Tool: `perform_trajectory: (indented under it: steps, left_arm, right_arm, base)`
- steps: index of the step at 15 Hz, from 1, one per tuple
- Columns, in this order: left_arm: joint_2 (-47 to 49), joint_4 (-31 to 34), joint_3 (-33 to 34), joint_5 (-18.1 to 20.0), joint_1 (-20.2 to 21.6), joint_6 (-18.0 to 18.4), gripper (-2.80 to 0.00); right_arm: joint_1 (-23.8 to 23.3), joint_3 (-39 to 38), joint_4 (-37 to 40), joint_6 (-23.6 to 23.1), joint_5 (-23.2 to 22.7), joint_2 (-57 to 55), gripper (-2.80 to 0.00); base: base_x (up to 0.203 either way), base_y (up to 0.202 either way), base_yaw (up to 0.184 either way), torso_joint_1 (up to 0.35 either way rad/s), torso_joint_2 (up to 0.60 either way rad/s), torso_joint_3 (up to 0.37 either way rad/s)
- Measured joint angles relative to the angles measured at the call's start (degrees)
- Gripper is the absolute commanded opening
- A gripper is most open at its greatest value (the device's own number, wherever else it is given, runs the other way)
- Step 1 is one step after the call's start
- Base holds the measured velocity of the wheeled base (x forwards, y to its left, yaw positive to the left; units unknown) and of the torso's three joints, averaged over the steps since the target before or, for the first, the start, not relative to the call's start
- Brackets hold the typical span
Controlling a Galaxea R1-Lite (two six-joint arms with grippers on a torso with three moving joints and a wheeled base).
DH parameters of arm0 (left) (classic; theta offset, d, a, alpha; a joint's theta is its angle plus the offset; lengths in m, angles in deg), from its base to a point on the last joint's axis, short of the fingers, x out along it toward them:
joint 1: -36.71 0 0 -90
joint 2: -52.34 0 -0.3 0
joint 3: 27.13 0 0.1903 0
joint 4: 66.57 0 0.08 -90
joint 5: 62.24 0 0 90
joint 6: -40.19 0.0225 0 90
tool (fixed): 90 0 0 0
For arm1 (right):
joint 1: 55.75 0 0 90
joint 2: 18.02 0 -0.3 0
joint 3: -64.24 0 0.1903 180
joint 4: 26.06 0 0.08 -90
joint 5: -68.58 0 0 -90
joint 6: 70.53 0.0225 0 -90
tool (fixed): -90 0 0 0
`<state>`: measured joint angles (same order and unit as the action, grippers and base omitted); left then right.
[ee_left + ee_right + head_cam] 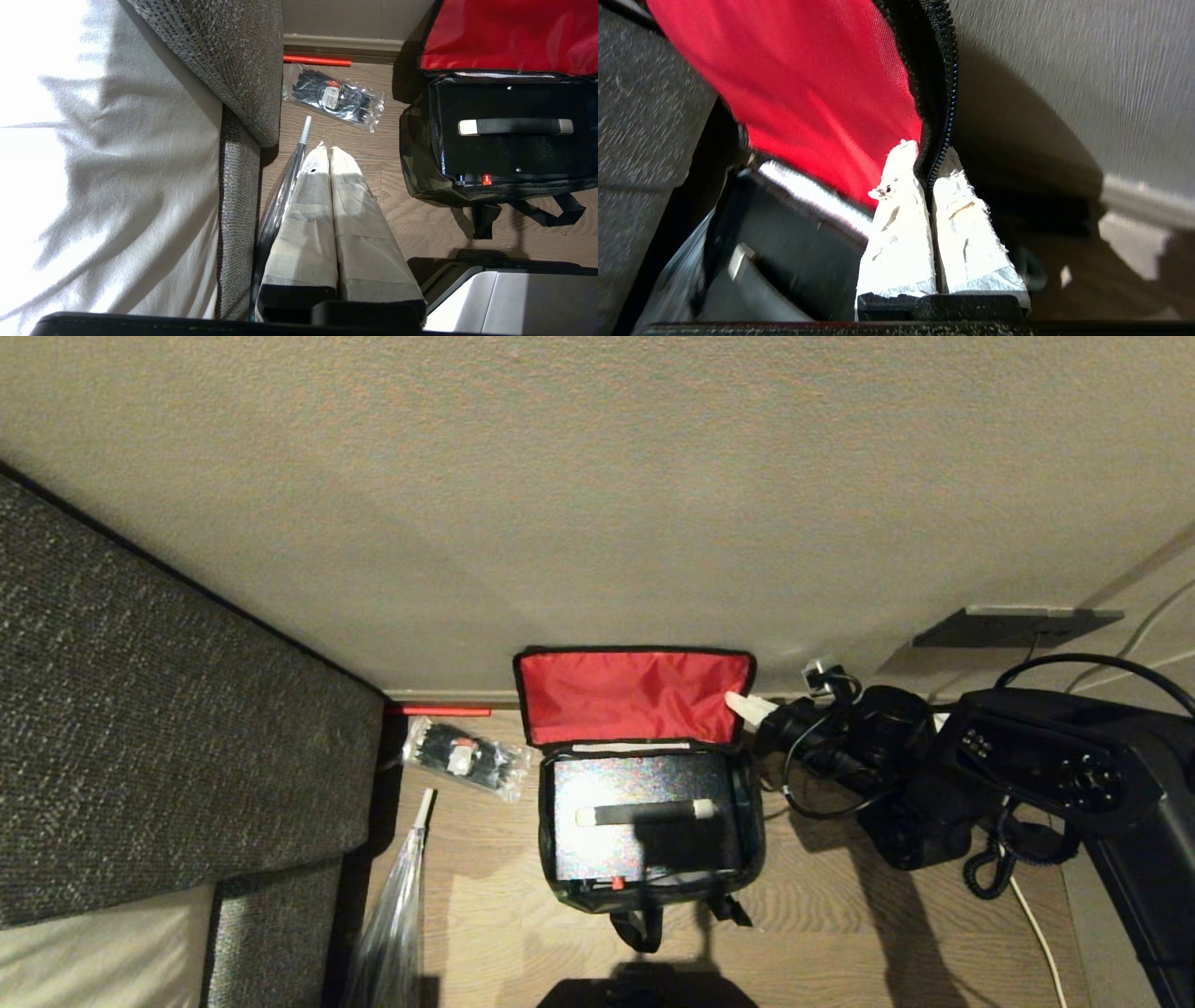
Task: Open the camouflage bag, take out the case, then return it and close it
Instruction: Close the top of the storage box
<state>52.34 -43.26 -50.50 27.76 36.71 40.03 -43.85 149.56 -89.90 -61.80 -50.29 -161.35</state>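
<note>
The camouflage bag (754, 831) stands open on the wooden floor by the wall. Its lid, red lining (635, 695) outward, is upright against the wall. The black case (607, 845) lies inside it, with a black carry handle (646, 813) on top. My right gripper (747, 707) is at the lid's right edge. In the right wrist view this gripper (927, 156) is shut on the lid's black zipper trim (941, 93), one finger on each side. My left gripper (329, 148) is shut and empty, well above the floor, out of the head view.
A grey sofa (140, 728) fills the left side. A clear packet of black items (462, 758), a red stick (439, 711) and a clear folded umbrella (397, 915) lie between sofa and bag. A coiled phone cord (994, 873) and cables lie under my right arm.
</note>
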Motion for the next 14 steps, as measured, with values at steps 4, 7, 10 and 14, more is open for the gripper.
perform_trajectory:
  steps: [4,7,10,14]
  left_arm:
    - [0.00,-0.02,0.00,0.00,0.00,0.00,-2.80]
    - [0.00,-0.02,0.00,0.00,0.00,0.00,-2.80]
    - [0.00,-0.02,0.00,0.00,0.00,0.00,-2.80]
    - [0.00,0.01,0.00,0.00,0.00,0.00,-2.80]
  right_arm:
    - [0.06,-4.60,0.00,-1.50,-0.28,1.97,-2.80]
    - [0.45,-9.92,0.00,-5.07,-2.16,3.53,-2.80]
    - [1.11,-13.00,0.00,-9.40,-3.51,4.36,-2.80]
    - [1.88,-16.91,0.01,-12.05,-3.92,5.36,0.00]
  base:
    - [0.000,0.000,0.000,0.000,0.00,0.000]
    - [0.000,0.000,0.000,0.000,0.00,0.000]
    - [0.000,0.000,0.000,0.000,0.00,0.000]
    - [0.000,0.000,0.000,0.000,0.00,0.000]
